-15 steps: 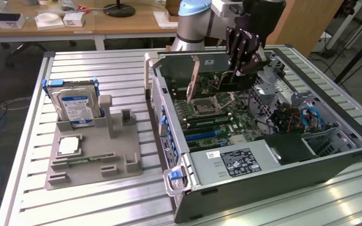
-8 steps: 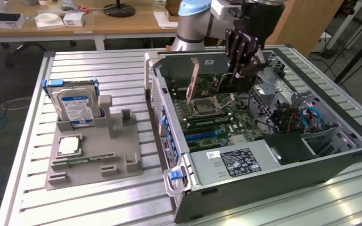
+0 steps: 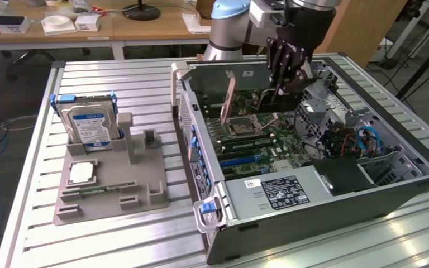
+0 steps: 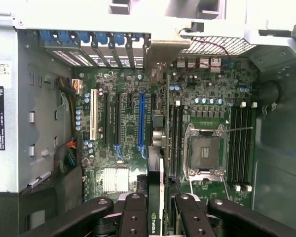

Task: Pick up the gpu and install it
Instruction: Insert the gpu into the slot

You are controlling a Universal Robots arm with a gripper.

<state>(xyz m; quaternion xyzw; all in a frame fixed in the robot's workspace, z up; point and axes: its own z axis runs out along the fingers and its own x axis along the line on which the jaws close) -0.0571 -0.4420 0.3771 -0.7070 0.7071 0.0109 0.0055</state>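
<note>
Wrist view — we see the pincer [image 4: 158,201] pinching the gpu [image 4: 156,180] edge-on above the motherboard [image 4: 101,153] inside the case [image 4: 281,148]. We judge: square its edge to the blue slot [image 4: 141,121], descend straight — no tilt.

**Materials and finishes.**
- Bench [image 3: 87,245]: ribbed bare metal, satin, with bright glare streaks.
- Computer case [image 3: 326,220]: sheet metal, dull grey inside and dark matt outside (perforated at the grille [image 4: 212,45]).
- Motherboard [image 4: 106,148]: green lacquered board, slightly glossy, carrying blue and black plastic slots [image 4: 140,121].
- Socket frame [image 4: 204,153]: polished metal.
- Gpu [image 4: 155,177]: dark board seen edge-on, with a printed green logo.
- Gripper [image 4: 157,207]: matt black jaws with dull bolt heads.
- Hard drive [image 3: 87,107]: silver metal with a glossy paper label [image 3: 95,129] and blue plastic rails [image 3: 66,99].
- Fixture [image 3: 110,184]: matt grey plastic.
- Desk [image 3: 147,28]: smooth light wood.
</note>
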